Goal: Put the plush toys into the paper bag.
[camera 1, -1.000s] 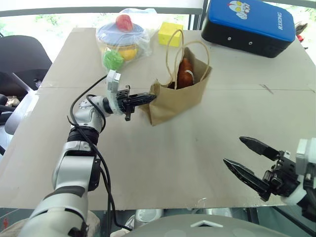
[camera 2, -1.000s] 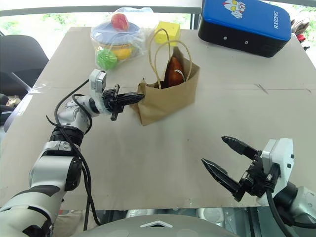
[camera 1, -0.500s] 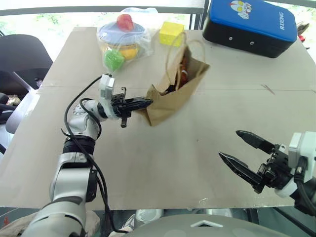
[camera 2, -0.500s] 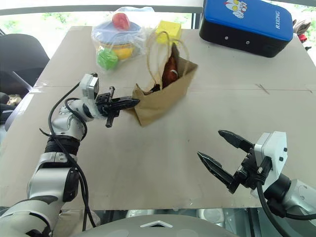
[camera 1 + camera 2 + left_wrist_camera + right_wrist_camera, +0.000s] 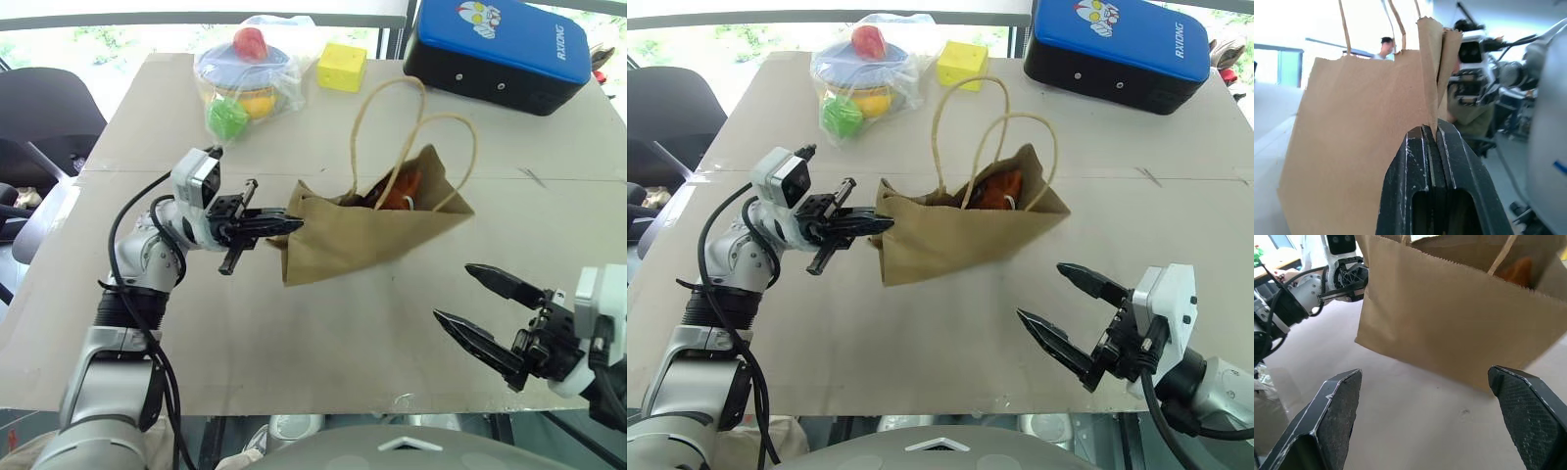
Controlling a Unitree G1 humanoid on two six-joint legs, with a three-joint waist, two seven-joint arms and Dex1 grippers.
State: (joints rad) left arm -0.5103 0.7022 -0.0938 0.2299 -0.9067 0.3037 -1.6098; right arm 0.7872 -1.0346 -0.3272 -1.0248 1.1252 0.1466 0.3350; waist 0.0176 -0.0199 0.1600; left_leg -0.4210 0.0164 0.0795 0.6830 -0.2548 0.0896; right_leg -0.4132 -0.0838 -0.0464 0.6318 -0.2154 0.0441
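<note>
left gripper (image 5: 284, 222): black fingers pinched tight on the upper side edge of the paper bag (image 5: 362, 235), at the end of the bag on the robot's left; the left wrist view shows the paper fold caught between the two closed fingers.
right gripper (image 5: 480, 311): spread wide, holding nothing, poised above the near edge of the surface (image 5: 323, 343), its tips aimed toward the bag.
paper bag: mid-surface, between the two grippers; its long axis runs across the robot from left to right, mouth up, the two loop handles (image 5: 402, 127) standing above the rim.
plush toys: a reddish-brown soft shape (image 5: 404, 188) shows inside the bag's mouth near its right end; i judge it the brown animal. the white chick cannot be made out, so whether it is buried in the bag is unclear.
key relation: the free end of the bag lies ahead of the right gripper and a little to its left, apart from it; the right arm is nearer that end, while the left already has the opposite end.
other things: yellow cube (image 5: 340, 67), clear plastic bag of toys (image 5: 245, 73) and a blue-topped case (image 5: 500, 49) sit at the far side, well apart from the bag.
judgement: at least one toy is in; any steadying of the open end would fall to the right gripper.
</note>
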